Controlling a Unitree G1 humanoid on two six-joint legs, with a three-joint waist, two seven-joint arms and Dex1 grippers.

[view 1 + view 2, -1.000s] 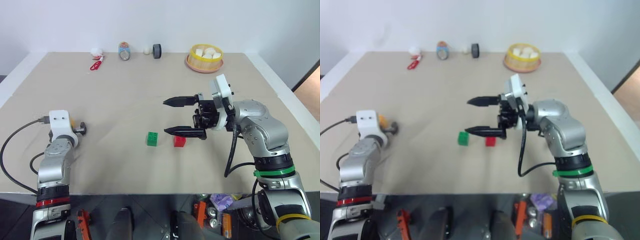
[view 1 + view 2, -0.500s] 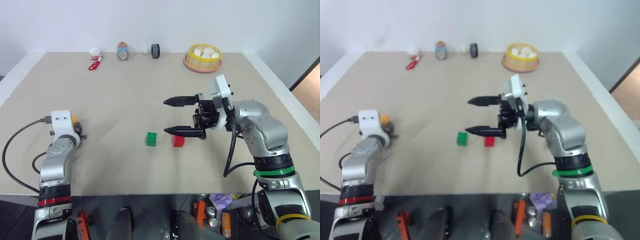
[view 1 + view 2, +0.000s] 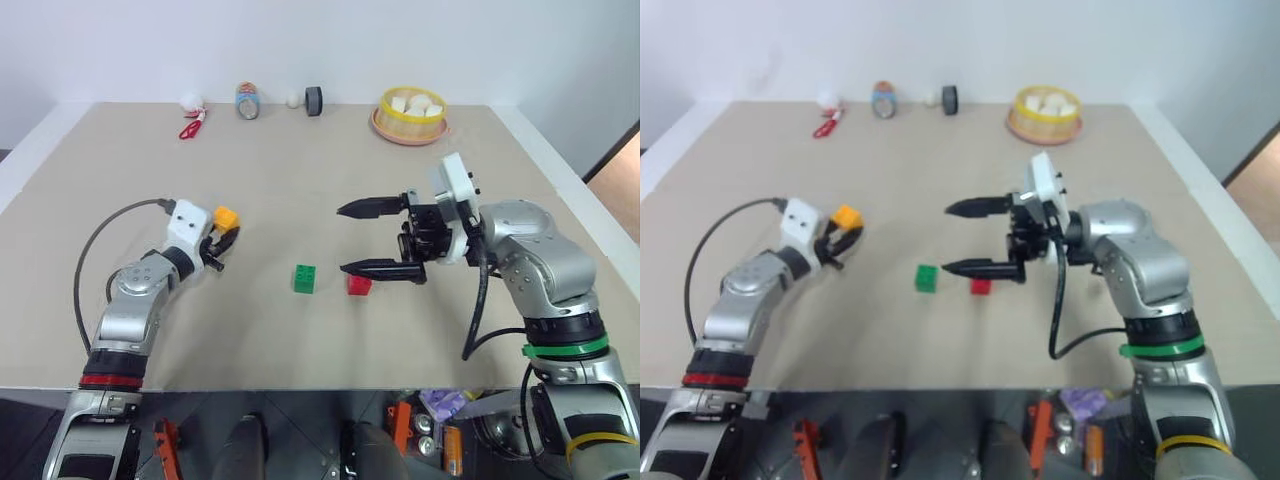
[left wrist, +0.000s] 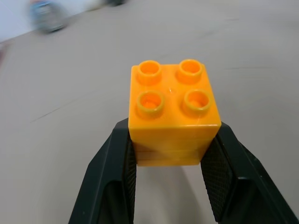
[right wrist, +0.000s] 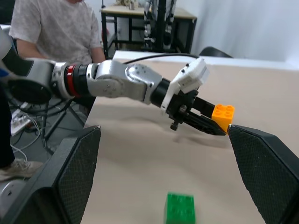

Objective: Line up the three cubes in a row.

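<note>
My left gripper [image 3: 229, 231] is shut on the orange-yellow cube [image 4: 173, 109], holding it studs up just above the table, left of centre. The green cube [image 3: 305, 278] and the red cube [image 3: 358, 284] rest side by side on the table in the middle, a small gap between them. My right gripper [image 3: 344, 240] hangs open over the table, pointing left, its lower finger just above and beyond the red cube. The right wrist view shows the left gripper with the orange-yellow cube [image 5: 223, 115] beyond the green cube [image 5: 180, 209].
A yellow-rimmed basket [image 3: 400, 121] of white lumps stands at the back right. A can [image 3: 248, 101], a black roll [image 3: 314, 101], a white ball [image 3: 292, 100] and a red item [image 3: 192, 127] line the far edge. A person [image 5: 60, 28] sits beyond the table's left side.
My left gripper has shut on the orange-yellow cube and swung it to the right, towards the middle, with the wrist turning inward. The right arm has stayed in place.
</note>
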